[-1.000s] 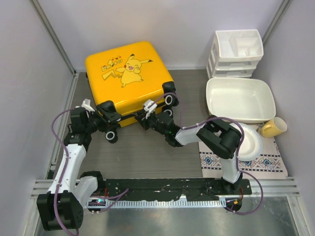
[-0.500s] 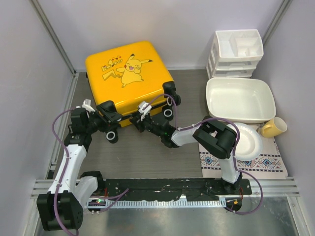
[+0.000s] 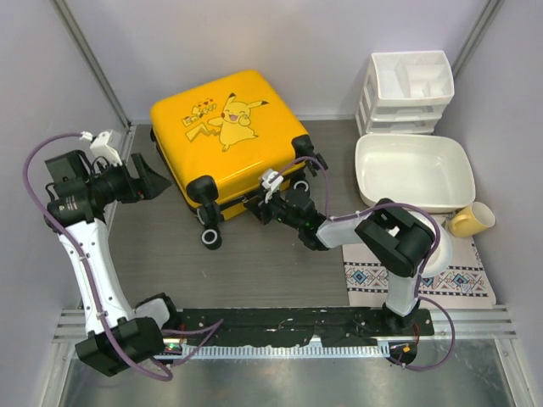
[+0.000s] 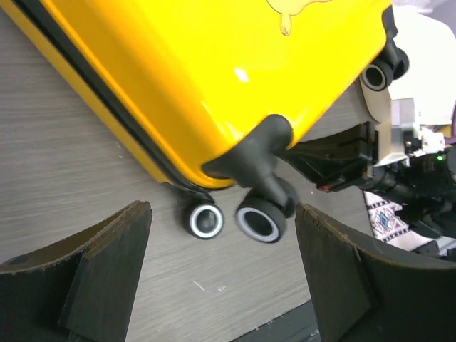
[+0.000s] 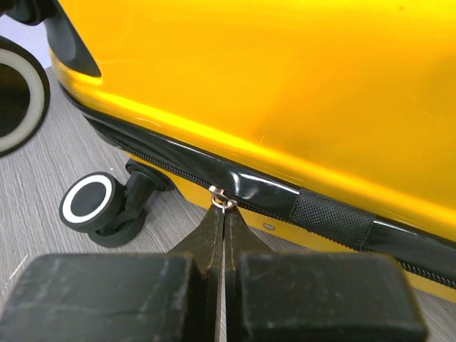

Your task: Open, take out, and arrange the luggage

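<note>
- Presently the luggage [image 3: 233, 136] lies flat and closed on the table [image 3: 254, 263], toward 11 o'clock, with its wheeled edge facing 6 o'clock.
- The right arm reaches low from its base toward 10 o'clock. The right hand [image 5: 223, 239] is pinched tight on the zipper pull [image 5: 222, 195] at the case's near edge.
- The left arm stands tall. The left hand [image 3: 155, 178], at the case's 9 o'clock, is spread wide, holds nothing, and is apart from the shell.

Glossy, smooth yellow hard plastic on the luggage [image 3: 233, 127] shell; shiny black zipper band [image 5: 235, 189] with a woven patch. Matt grey wood-grain table [image 3: 263, 263]; smooth white plastic basin [image 3: 413, 170] at 2 o'clock.
</note>
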Available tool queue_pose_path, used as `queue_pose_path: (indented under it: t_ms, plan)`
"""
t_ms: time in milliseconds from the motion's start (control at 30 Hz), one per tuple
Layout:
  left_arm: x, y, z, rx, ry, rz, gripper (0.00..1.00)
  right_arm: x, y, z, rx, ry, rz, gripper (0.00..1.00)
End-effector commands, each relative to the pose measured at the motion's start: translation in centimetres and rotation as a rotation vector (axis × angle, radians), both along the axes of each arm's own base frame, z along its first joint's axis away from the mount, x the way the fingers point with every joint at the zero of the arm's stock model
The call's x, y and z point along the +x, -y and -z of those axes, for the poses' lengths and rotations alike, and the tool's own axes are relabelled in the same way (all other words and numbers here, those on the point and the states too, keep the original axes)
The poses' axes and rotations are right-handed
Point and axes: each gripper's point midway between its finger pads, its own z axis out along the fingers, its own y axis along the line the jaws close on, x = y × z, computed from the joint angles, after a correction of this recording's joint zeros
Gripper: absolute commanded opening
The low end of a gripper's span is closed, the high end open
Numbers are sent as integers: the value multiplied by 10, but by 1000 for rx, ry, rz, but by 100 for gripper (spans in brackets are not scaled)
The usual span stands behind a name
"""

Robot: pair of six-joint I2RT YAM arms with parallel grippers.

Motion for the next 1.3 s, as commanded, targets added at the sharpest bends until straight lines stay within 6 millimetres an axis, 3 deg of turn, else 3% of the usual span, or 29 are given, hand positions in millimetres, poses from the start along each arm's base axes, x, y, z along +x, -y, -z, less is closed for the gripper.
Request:
queue_pose_path:
  t_ms: [0, 33, 100, 167, 300, 333, 367, 433, 500, 533, 567, 667, 733, 767, 900, 967, 1100, 1267]
  plan:
    - [8, -25, 6, 51, -2, 21, 86, 21, 28, -64, 114, 125, 51, 1]
    - [14, -32, 6, 69, 5, 3, 86, 31, 42, -68, 112, 131, 76, 1]
    - [32, -44, 8, 108, 37, 6, 86, 32, 52, -61, 86, 125, 63, 1]
    - [39, -44, 11, 128, 56, 73, 85, 31, 63, -61, 76, 130, 54, 1]
    - [49, -42, 40, 77, -12, 111, 82, 14, 58, -58, 89, 92, -2, 1]
    - [49, -41, 46, 78, -15, 111, 76, 12, 56, -55, 88, 83, -8, 1]
    - [49, -36, 59, 74, -12, 132, 72, 6, 50, -55, 93, 83, -23, 1]
    - [44, -21, 66, 97, 21, 195, 55, 4, 48, -55, 103, 70, -26, 1]
    - [34, 10, 90, 124, 5, 291, 46, 2, 46, -54, 108, 62, -28, 1]
    - [30, 20, 95, 156, 15, 314, 43, 2, 45, -55, 112, 59, -30, 1]
    - [26, 40, 113, 164, 7, 367, 41, 1, 44, -55, 113, 60, -33, 1]
    - [28, 65, 128, 145, 33, 362, 34, -3, 40, -57, 118, 62, -45, 1]
    - [32, 79, 130, 118, 36, 356, 29, -11, 31, -59, 126, 65, -67, 1]
    - [32, 100, 130, 108, 62, 406, 28, -16, 26, -61, 137, 67, -79, 1]
    - [37, 140, 124, 37, 70, 396, 18, -37, 2, -68, 174, 55, -113, 1]
    - [40, 159, 123, 43, 94, 403, 14, -57, -14, -74, 195, 57, -149, 1]
    - [51, 178, 128, 40, 84, 370, 8, -86, -34, -85, 240, 55, -145, 1]
    - [70, 170, 131, -9, 22, 235, 6, -87, -33, -74, 254, 68, -30, 1]
